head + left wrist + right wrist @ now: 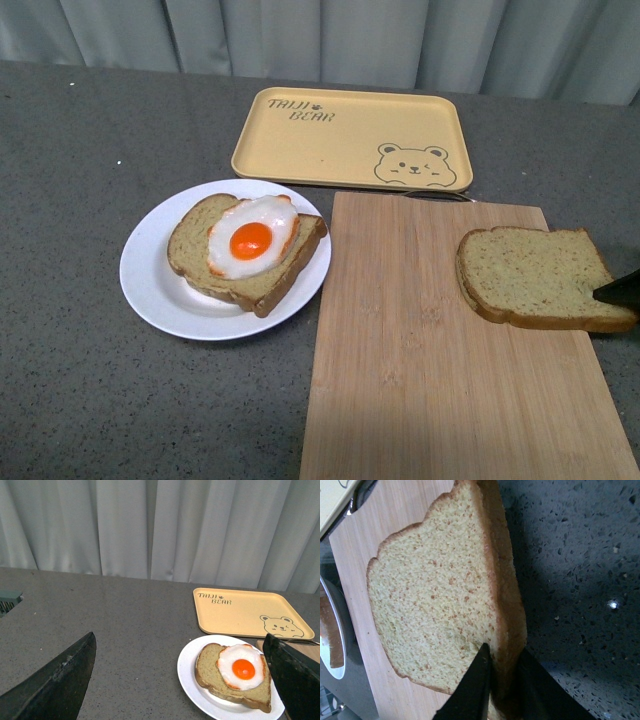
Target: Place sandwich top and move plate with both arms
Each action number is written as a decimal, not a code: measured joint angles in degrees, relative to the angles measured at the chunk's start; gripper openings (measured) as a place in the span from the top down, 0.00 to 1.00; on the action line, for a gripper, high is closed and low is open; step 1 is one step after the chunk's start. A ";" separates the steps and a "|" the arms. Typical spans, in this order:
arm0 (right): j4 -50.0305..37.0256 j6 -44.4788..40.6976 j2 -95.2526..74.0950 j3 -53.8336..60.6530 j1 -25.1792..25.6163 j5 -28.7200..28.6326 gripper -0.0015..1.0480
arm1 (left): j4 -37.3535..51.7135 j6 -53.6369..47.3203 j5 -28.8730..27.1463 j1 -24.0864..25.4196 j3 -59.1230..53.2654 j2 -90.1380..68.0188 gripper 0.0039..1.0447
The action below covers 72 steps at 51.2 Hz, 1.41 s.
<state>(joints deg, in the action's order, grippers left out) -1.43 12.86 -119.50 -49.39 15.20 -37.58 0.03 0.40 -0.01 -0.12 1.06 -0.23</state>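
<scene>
Right wrist view shows the right hand point(503, 652) apparently pinching the sandwich top point(435, 595) at its crust; front view catches only a fingertip point(620, 290). Left hand point(179, 642) gapes wide high above the table.

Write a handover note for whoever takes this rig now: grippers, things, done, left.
Left gripper: open, empty, round white plate ahead of it, untouched.
Right gripper: fingers astride the crust of the plain brown seeded bread slice; clamped or not, cannot tell.
That slice lies at the right edge of the bamboo cutting board; the plate holds the egg-topped slice.
Done: nothing placed yet.
Left: set the plain slice on the egg, then move the plate with both arms.
</scene>
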 joint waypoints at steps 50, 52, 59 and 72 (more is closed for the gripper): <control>-32.30 35.78 -2.58 -6.19 -33.99 -5.64 0.98 | 0.00 0.00 -0.02 0.00 0.00 0.00 0.06; -32.02 36.30 -3.82 -7.17 -34.97 -5.29 0.98 | 0.00 0.00 -0.02 0.00 0.00 0.00 0.06; -29.99 37.57 -7.32 -10.38 -37.27 -4.39 0.98 | 0.00 0.00 -0.02 0.00 0.00 0.00 0.06; -27.52 33.05 -4.61 -6.78 -35.52 -0.63 0.63 | 0.00 0.00 -0.02 0.00 0.00 0.00 0.06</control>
<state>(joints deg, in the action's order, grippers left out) -28.95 45.91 -124.11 -56.16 -20.32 -38.22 0.03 0.40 -0.03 -0.12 1.06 -0.23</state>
